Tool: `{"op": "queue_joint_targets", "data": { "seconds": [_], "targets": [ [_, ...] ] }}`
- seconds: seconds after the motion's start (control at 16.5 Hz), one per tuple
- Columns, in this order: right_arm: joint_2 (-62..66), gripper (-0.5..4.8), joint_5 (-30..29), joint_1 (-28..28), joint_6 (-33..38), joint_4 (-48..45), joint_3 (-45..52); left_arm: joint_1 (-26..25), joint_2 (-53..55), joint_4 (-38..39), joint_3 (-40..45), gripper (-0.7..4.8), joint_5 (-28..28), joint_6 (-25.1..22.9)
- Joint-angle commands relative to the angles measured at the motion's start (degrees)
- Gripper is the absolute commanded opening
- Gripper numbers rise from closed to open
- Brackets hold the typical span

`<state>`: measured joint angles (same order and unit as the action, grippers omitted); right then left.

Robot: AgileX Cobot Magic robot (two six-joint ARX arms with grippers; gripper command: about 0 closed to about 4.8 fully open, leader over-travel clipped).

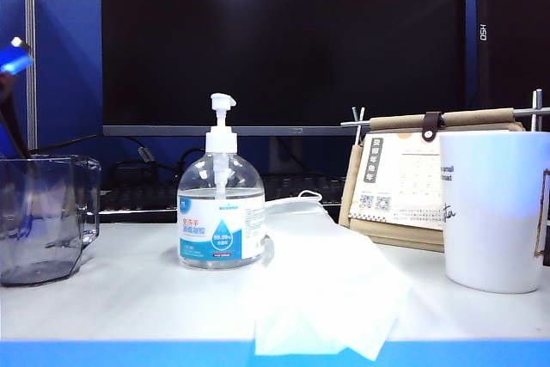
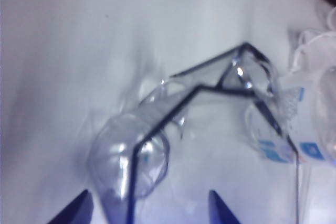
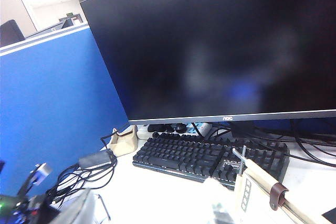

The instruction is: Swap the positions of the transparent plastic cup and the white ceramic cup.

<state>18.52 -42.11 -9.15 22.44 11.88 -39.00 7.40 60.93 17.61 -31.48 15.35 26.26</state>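
Transparent plastic cup (image 1: 41,217) at the table's left with its wall between the jaws of the released, spread left gripper (image 2: 147,211), white ceramic cup (image 1: 497,209) far right; right gripper open in its wrist view

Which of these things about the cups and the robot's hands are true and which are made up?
1. The transparent plastic cup stands on the left of the table. True.
2. The white ceramic cup lies tipped over. False: it stands upright on the right.
3. The pump bottle stands between the two cups. True.
4. The left gripper is squeezing the plastic cup. False: its open jaws straddle the cup's wall, not closed on it.
5. The right gripper holds the white cup. False: its jaws are open and empty, and the cup stands alone.
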Motion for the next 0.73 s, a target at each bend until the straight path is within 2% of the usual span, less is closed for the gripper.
{"op": "queue_joint_targets", "data": {
  "seconds": [0.06, 0.18, 0.3, 0.55, 0.61, 0.73],
  "targets": [
    [0.0, 2.66, 0.0, 0.0, -0.2, -1.5, -0.5, 0.0, 3.2, -1.8, -2.8, 2.13, 0.3, -1.1],
    [0.0, 2.66, 0.0, 0.0, -0.2, -1.5, -0.5, 0.0, 4.4, -1.9, -4.3, 0.78, 0.5, -2.5],
    [0.0, 2.66, 0.0, 0.0, -0.2, -1.5, -0.5, 0.0, 6.5, -2.0, -5.4, -0.06, 3.8, -4.1],
    [0.9, 2.65, 0.2, 0.0, -0.2, 0.1, -0.4, 0.0, 10.6, -1.1, -5.8, -0.06, 6.7, -5.5],
    [2.1, 2.66, 0.2, 0.0, -0.8, 4.4, -0.3, 0.0, 10.3, -0.9, -5.8, -0.06, 6.8, -7.7],
    [4.0, 2.68, 1.0, 0.0, -1.9, 9.4, -0.3, 0.0, 9.8, -0.3, -6.2, -0.06, 7.2, -8.8]
  ]
}}
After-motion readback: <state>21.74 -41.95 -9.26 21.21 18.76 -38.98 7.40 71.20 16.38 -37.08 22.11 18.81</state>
